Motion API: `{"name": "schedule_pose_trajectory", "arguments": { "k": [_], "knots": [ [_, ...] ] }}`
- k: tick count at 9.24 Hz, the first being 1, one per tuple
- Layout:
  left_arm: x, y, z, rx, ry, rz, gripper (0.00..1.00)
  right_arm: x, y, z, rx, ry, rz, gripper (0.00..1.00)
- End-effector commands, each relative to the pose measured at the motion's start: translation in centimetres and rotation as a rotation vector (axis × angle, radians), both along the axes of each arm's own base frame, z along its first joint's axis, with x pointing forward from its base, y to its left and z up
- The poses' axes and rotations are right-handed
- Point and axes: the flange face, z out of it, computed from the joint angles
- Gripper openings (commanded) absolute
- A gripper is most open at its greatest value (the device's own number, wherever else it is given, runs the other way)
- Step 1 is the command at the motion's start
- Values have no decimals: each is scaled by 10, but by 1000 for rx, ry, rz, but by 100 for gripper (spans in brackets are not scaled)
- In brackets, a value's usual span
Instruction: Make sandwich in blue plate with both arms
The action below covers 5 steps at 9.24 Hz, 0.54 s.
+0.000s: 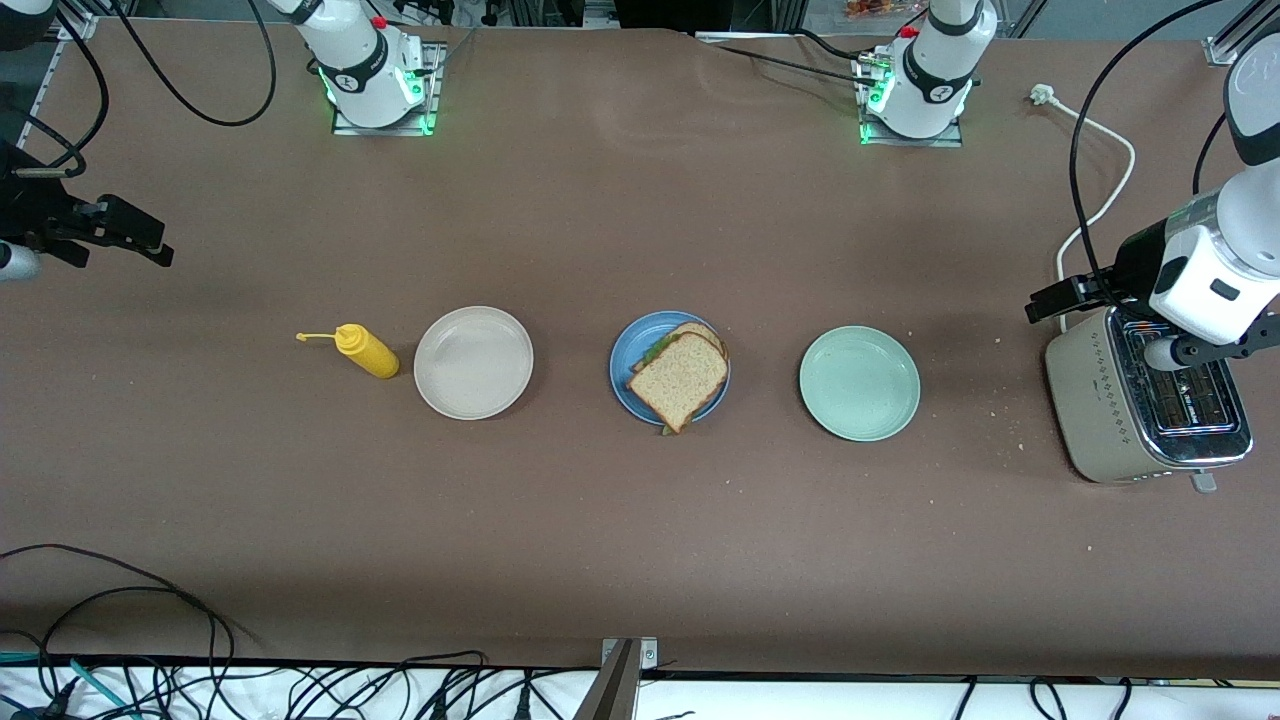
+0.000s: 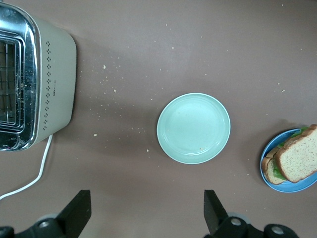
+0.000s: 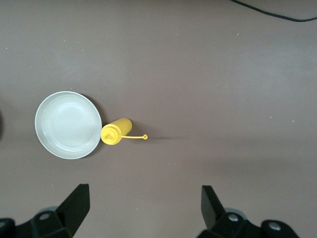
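Grainy brown-bread sandwich (image 1: 682, 375) on round matte blue plate (image 1: 622, 370); left tool (image 2: 146, 210) and right tool (image 3: 144, 208) both spread, empty.

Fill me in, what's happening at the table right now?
Nothing is being handled. The sandwich, two bread slices with lettuce between, sits on the blue plate, between the white plate and the green plate. The left gripper hangs open above the toaster; the right gripper hangs open over bare table at the right arm's end, past the mustard bottle. Both arms wait.
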Motion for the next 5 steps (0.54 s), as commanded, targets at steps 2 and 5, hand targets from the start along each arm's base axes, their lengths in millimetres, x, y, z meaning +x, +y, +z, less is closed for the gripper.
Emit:
{"name": "schedule_pose_trajectory", "arguments": {
  "k": [2, 5],
  "knots": [
    [-6, 1, 3, -3, -7, -18, 100, 1, 0, 7, -7, 2, 3, 100],
    [-7, 0, 3, -3, -4, -20, 100, 0, 0, 6, -7, 6, 3, 100]
  ]
}}
